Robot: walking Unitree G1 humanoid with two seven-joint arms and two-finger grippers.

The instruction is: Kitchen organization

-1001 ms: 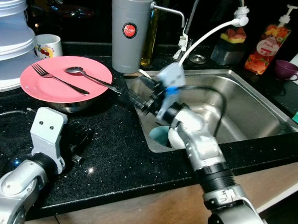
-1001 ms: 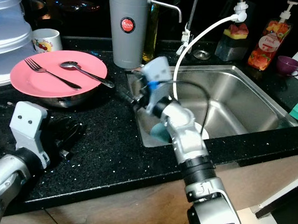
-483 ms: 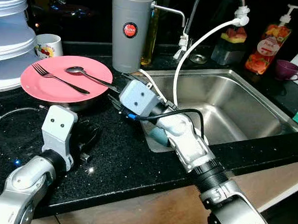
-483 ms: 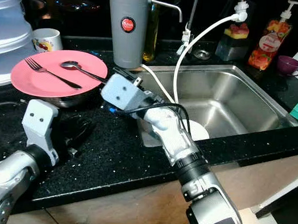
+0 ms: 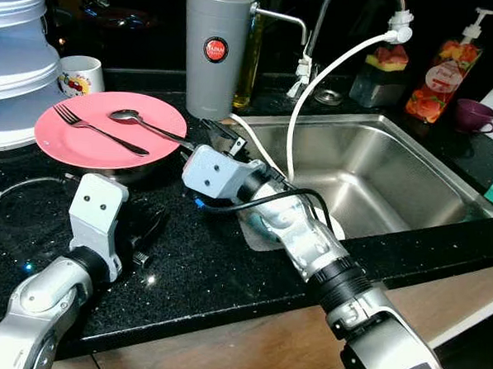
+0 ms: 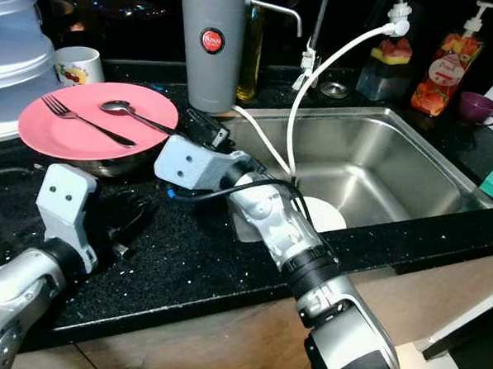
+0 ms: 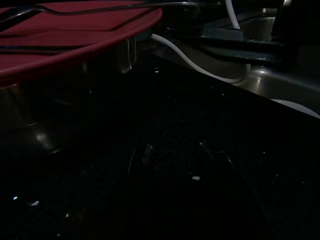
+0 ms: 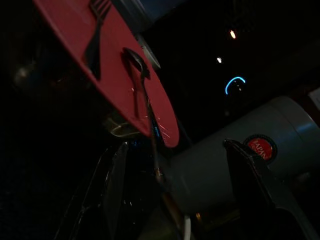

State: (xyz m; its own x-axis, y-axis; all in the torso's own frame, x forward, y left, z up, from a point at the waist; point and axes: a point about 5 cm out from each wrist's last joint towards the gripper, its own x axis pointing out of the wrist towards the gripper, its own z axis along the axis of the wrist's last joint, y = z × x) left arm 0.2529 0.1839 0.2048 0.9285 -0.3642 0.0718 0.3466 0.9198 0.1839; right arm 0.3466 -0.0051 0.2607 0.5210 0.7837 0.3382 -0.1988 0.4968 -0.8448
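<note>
- Left eye view: the right hand [image 5: 219,132] reaches across the black speckled surface [image 5: 201,256] toward the round pink plate [image 5: 109,128], which sits on a shiny metal bowl [image 5: 123,175]. A silver spoon [image 5: 146,125] lies on the plate with its bowl away from the hand and its handle tip jutting past the rim toward the fingers; its long axis runs slantwise from the far side of the plate toward the steel sink [image 5: 371,174]. A silver fork [image 5: 96,129] lies nearly parallel, on the far side of the spoon from the hand.
- Right eye view: the left hand [image 6: 116,227] rests low on the surface just in front of the bowl; I cannot tell how its fingers stand.
- Left wrist view: dark; the plate's red underside [image 7: 75,47] overhangs the bowl.
- Right wrist view: the two black fingers [image 8: 117,185] stand wide apart, holding nothing, with the spoon handle [image 8: 150,135] running between them.
- Risk, as I judge it: the plate only balances on the bowl, so pressing the handle down or nudging the rim could tip it and spill both utensils; the white hose [image 5: 305,97] beside the arm could snag.
</note>
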